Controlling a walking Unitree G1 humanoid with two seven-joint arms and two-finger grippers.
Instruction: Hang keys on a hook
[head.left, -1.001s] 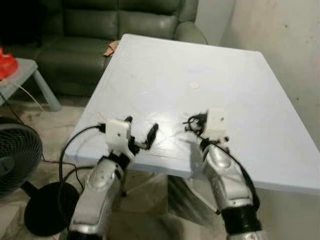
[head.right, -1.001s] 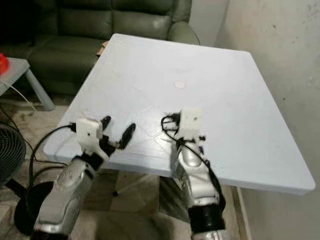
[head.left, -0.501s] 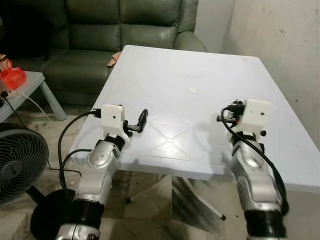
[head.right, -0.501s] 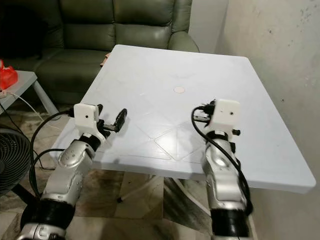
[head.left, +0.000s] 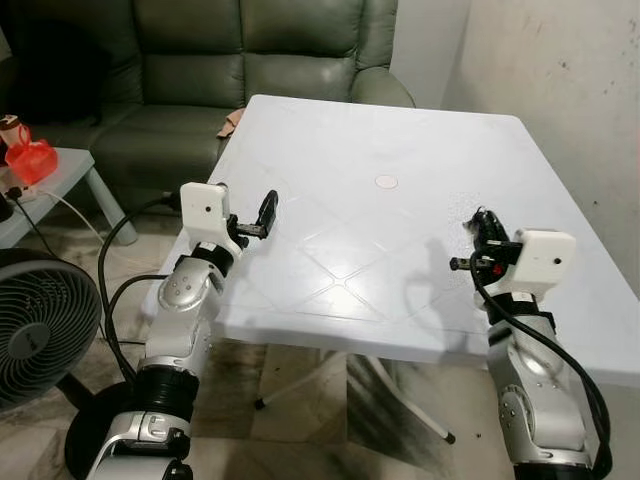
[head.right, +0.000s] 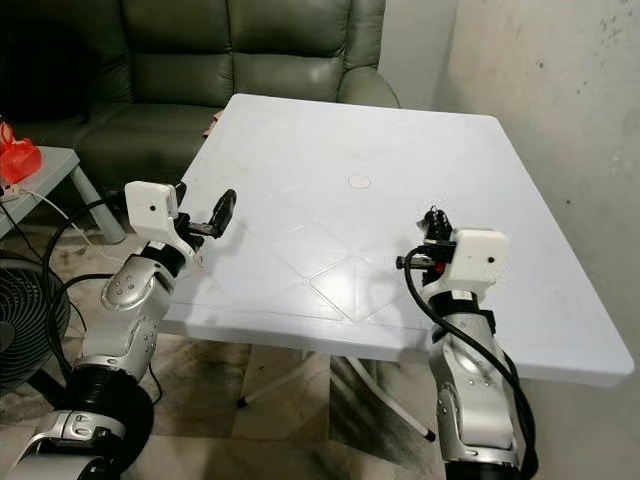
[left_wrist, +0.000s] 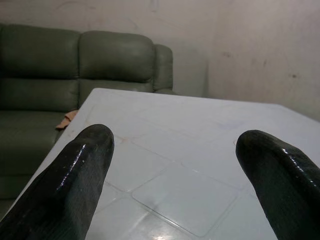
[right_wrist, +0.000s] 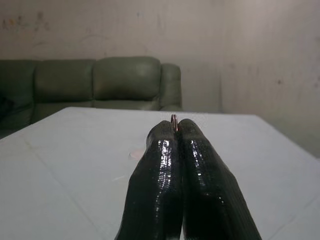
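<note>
With our right gripper (right_wrist: 175, 131) pinched shut on just a sliver of key ring (right_wrist: 174, 120) at lower right, and our left gripper (left_wrist: 175, 165) spread wide and empty, we risk the keys slipping free before we find a hook.

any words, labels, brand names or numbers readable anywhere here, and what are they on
None: no readable text in any view.
White table: plain, a round plug at its centre, no marking.
White wrist housings by the left gripper and right gripper: no visible lettering.
Red object on the side table: too small to read any label.
Fan and green sofa: no badge legible.
</note>
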